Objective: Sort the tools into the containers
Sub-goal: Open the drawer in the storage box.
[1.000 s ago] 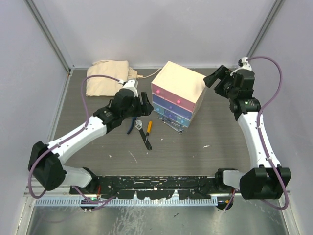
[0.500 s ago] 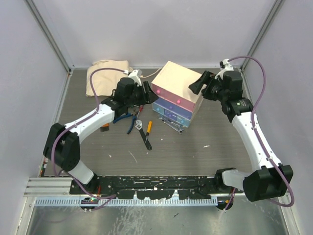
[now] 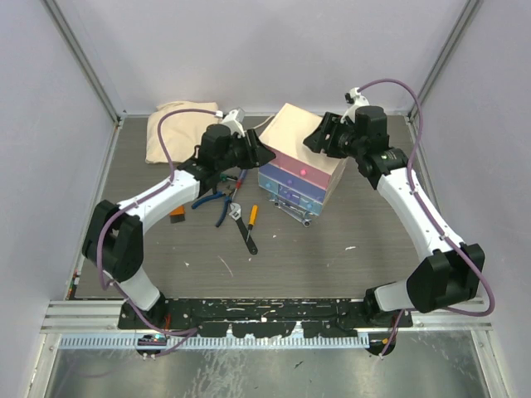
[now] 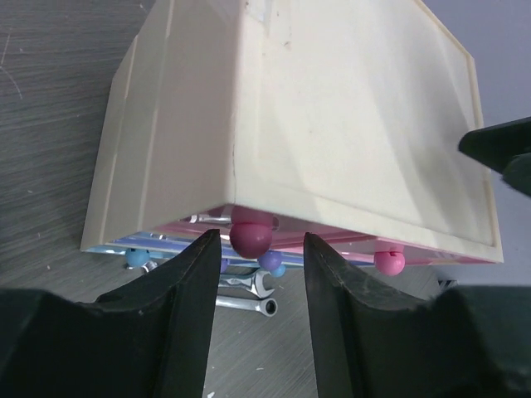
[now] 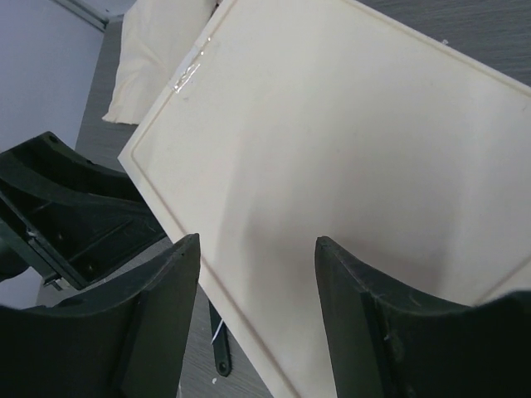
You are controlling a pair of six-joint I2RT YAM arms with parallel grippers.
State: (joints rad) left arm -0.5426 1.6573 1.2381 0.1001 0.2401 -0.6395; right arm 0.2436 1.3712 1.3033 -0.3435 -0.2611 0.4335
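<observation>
The cream chest stands at mid-table with pink, blue and light-blue drawers facing front. My left gripper is open at the chest's left front corner. In the left wrist view its fingers straddle the left pink knob without closing on it. My right gripper is open and empty just above the chest top. Blue-handled pliers, an orange-handled screwdriver, a black-handled adjustable wrench and two silver spanners lie on the table before the chest.
A folded cream cloth lies at the back left. A small orange and black item lies left of the pliers. Purple walls close in the table on three sides.
My left gripper has moved right to the pink drawer's left knob. My right gripper has swung left from beside the chest to over its top.
</observation>
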